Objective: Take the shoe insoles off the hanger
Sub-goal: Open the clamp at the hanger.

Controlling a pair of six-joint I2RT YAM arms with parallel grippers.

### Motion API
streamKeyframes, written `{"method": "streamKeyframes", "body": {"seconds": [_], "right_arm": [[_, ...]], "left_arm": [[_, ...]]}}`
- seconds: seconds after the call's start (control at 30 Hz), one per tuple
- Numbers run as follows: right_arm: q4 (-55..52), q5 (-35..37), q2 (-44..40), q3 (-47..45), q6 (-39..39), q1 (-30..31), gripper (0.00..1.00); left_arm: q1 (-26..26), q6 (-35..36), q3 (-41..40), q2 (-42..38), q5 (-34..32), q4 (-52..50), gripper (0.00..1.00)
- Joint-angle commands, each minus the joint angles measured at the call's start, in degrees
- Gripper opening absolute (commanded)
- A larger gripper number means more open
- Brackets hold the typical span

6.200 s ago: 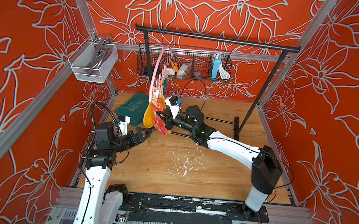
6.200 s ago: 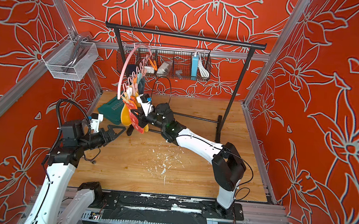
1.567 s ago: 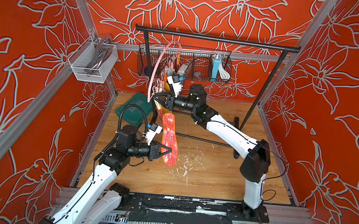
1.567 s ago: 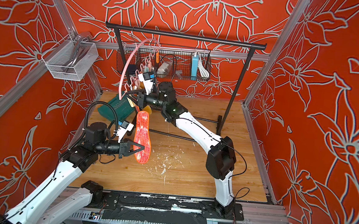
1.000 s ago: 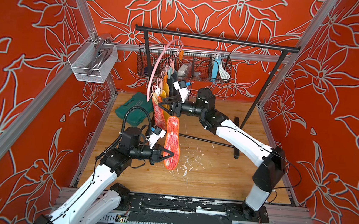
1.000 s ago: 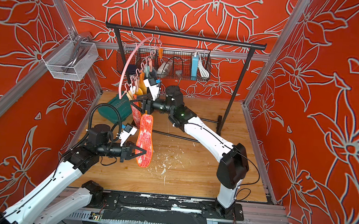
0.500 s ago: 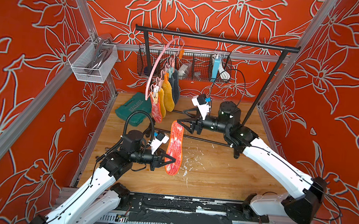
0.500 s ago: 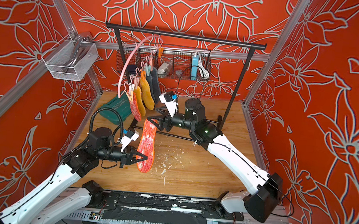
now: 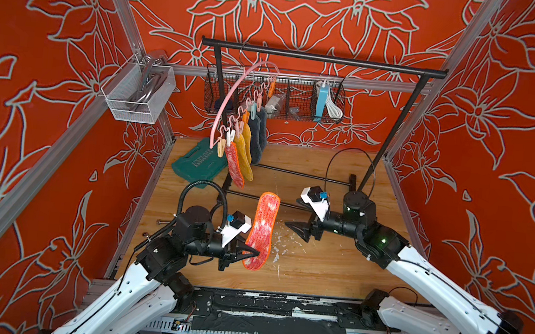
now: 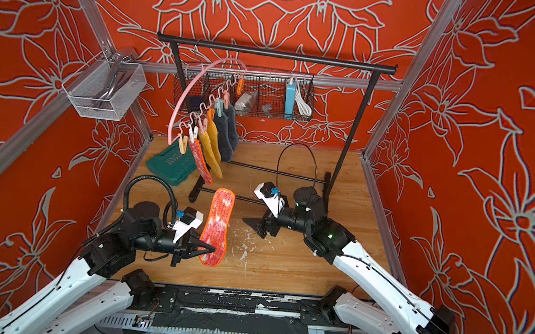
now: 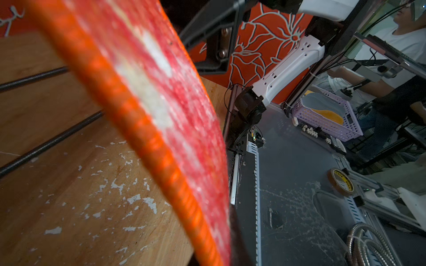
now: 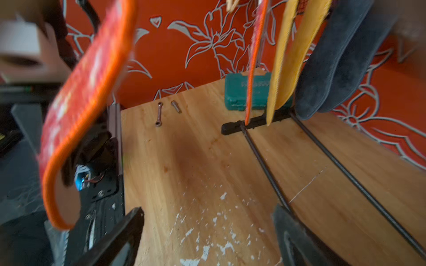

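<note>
One mottled red-white insole (image 9: 262, 230) (image 10: 218, 226) with an orange rim is off the hanger and held by the left gripper (image 9: 252, 254) (image 10: 210, 250). The jaws are closed on the insole's lower end. From that grip the insole rises steeply, tilted slightly, with its free end above and beyond the gripper. In the left wrist view the insole (image 11: 161, 103) fills the foreground, rim toward the camera.

Right gripper (image 9: 298, 231) (image 10: 255, 229): jaws spread wide, nothing between them. It sits well above the desk (image 9: 316, 268), facing the held insole across a clear gap and not touching it. In the right wrist view both fingers (image 12: 119, 232) frame bare wood, and the held insole (image 12: 78, 110) appears blurred ahead of the gripper, off to one side.

Five insoles hang from pegs on the pink hanger (image 9: 233, 89) (image 10: 194, 82), above and beyond both grippers, well apart from them:
- one red-white insole (image 9: 235, 165) (image 10: 200, 162), nearest the left gripper;
- two mustard yellow insoles (image 9: 246, 152) (image 10: 211, 146), next behind it;
- two dark grey insoles (image 9: 259, 137) (image 10: 229, 131), farthest from the grippers.

The hanger's hook rests on the top bar of the black garment rack (image 9: 322, 58). A green case (image 9: 193, 164) (image 10: 170, 164) lies on the desk beyond the left gripper, under the hanging insoles. A wire basket (image 9: 298, 101) is mounted on the back wall behind the rack.
</note>
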Motion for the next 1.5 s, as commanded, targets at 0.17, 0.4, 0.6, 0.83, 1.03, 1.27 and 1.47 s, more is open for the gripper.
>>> {"method": "streamKeyframes", "body": {"seconds": [0.17,0.4,0.6,0.83,1.03,1.27,1.47], "right_arm": [[8.3,-17.4,-4.4,-6.5,2.0,0.1,0.92],[20.0,-16.4,2.3,-6.6,10.3,3.2,0.91],[34.3,-10.0,6.7,-8.6,19.9,6.4,0.88],[36.8,-6.1,12.8,-4.6,23.3,12.3,0.78],[45.5,-1.7,16.3,-4.9,29.3,13.4,0.42],[44.6,1.6,14.8,-7.5,28.5,13.5,0.00],[39.1,6.1,12.8,-9.8,27.3,13.5,0.00]], "left_arm": [[-0.5,7.9,0.7,-1.5,-4.1,-5.1,0.00],[-0.7,7.5,-0.4,-2.0,-2.3,-4.3,0.00],[-0.9,7.7,-0.7,-1.3,-2.5,-4.2,0.00],[-1.1,7.6,-0.6,0.2,-2.7,-4.2,0.00],[-1.2,7.1,-0.6,-0.1,-3.5,-3.9,0.00],[-1.2,6.4,-0.4,-1.5,-7.2,-2.9,0.01],[-1.2,5.0,-1.0,-2.8,-12.5,-1.4,0.46]]}}
